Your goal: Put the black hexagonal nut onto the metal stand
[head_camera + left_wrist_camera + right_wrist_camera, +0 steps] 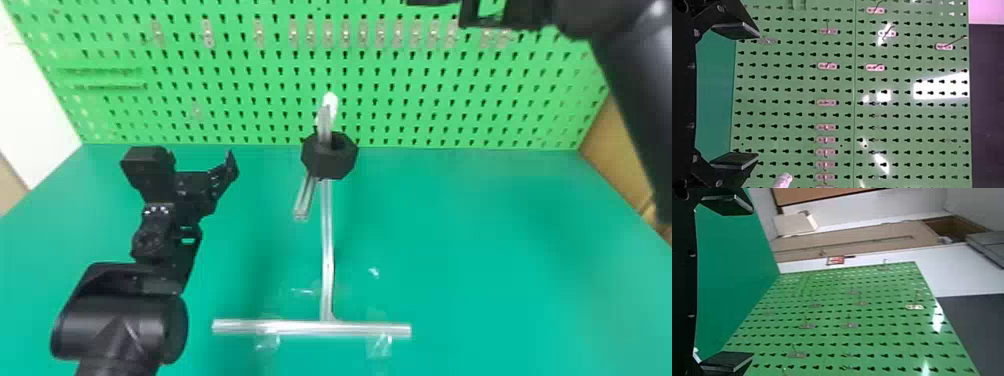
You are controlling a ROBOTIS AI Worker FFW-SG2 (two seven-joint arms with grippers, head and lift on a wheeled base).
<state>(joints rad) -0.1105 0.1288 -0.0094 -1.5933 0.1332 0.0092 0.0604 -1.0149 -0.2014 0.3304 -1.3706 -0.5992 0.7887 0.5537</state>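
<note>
White light makes shiny bright spots (941, 85) on the green pegboard (911, 119), and soft, dim shadows (542, 207) lie on the green table (480, 300).

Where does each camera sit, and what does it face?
Head view: on the robot's head, facing forward and down at the metal stand with the black hexagonal nut; left arm and right arm show.
Left wrist view: on the left wrist, facing the green pegboard; the left gripper shows, open.
Right wrist view: on the right wrist, facing tabletop, pegboard and room; the right gripper shows, open.
Shared by both wrist views: pegboard and tabletop.
</note>
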